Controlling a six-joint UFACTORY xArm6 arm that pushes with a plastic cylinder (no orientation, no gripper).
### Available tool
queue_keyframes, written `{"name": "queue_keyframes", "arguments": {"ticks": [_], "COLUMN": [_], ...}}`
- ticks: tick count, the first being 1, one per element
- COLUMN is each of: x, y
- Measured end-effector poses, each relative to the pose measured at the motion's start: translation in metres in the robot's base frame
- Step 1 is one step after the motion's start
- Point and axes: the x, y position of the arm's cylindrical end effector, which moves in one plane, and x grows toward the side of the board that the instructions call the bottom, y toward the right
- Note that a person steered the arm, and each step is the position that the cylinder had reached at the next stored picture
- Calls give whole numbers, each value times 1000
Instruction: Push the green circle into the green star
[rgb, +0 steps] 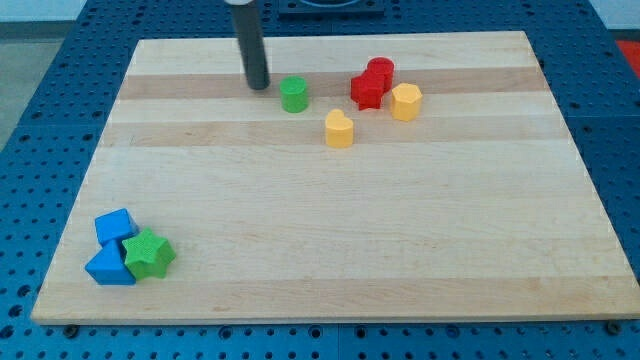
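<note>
The green circle (293, 95) sits near the view's top, a little left of centre, on the wooden board (330, 250). My tip (258, 85) is just to its left and slightly above, apart from it by a small gap. The green star (149, 254) lies far away at the view's bottom left, touching a blue cube (114, 227) and a blue triangle block (109, 267).
To the right of the green circle stand a red star-like block (366, 91), a red cylinder (380, 70), a yellow hexagon (405, 102) and a yellow heart-shaped block (339, 129). Blue perforated table surrounds the board.
</note>
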Motion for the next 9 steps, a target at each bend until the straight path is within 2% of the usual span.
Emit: {"name": "queue_keyframes", "arguments": {"ticks": [1,3,4,5,6,7,8,9], "x": [1,83,93,75,90,131,172,191], "y": [44,14,10,27,50,40,-1,-15]}}
